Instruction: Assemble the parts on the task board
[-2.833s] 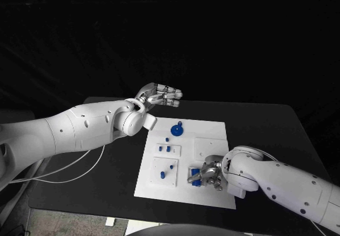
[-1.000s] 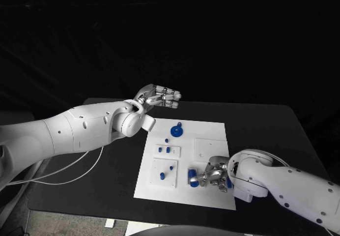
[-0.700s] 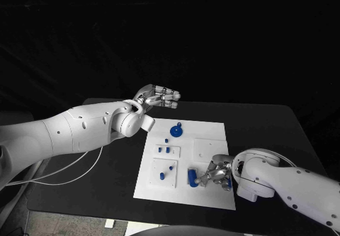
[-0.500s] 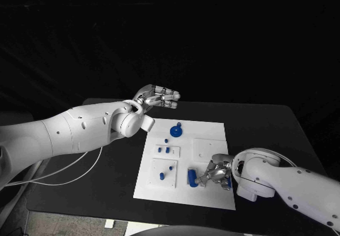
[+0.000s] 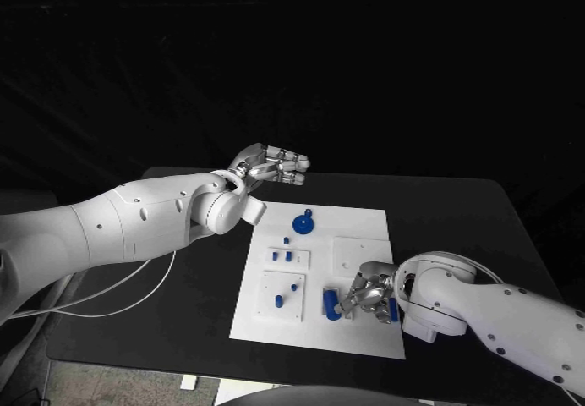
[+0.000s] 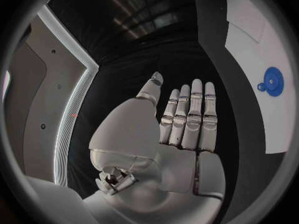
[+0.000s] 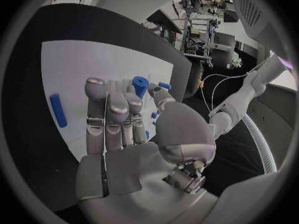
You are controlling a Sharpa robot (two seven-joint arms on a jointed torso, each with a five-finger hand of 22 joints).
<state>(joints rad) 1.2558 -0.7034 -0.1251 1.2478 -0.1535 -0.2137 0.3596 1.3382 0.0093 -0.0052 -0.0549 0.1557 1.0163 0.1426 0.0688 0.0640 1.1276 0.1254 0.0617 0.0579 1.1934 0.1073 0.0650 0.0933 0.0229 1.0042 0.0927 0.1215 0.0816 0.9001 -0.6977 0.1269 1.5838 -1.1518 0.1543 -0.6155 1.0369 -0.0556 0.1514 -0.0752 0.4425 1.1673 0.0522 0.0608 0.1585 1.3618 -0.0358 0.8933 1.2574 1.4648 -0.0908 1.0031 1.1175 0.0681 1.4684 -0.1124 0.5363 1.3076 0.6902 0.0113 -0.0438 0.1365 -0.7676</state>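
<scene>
Task board (image 5: 360,233) sat flat in the middle of the black bench (image 5: 463,211), white plate with the small blue parts scattered over it — a round blue gear-like part (image 5: 303,224) near the far edge, a few tiny blue pieces (image 5: 283,255) on the raised white squares on the left half. Right robot hand (image 5: 369,293) was down low over the near right part of the board, fingers curled in side by side with nothing in them; in the right wrist view a blue cylinder (image 7: 139,86) stood just past the fingertips (image 7: 94,82), though I couldn't tell if they were actually touching it. Another blue peg (image 7: 59,110) lay flat on the board off to one side of that hand, and the head view showed an upright blue part (image 5: 329,303) just beside it. Left robot hand (image 5: 276,163) hung in the air beyond the board's far left corner, well apart from the parts — fingers straight and held together, holding nothing.
</scene>
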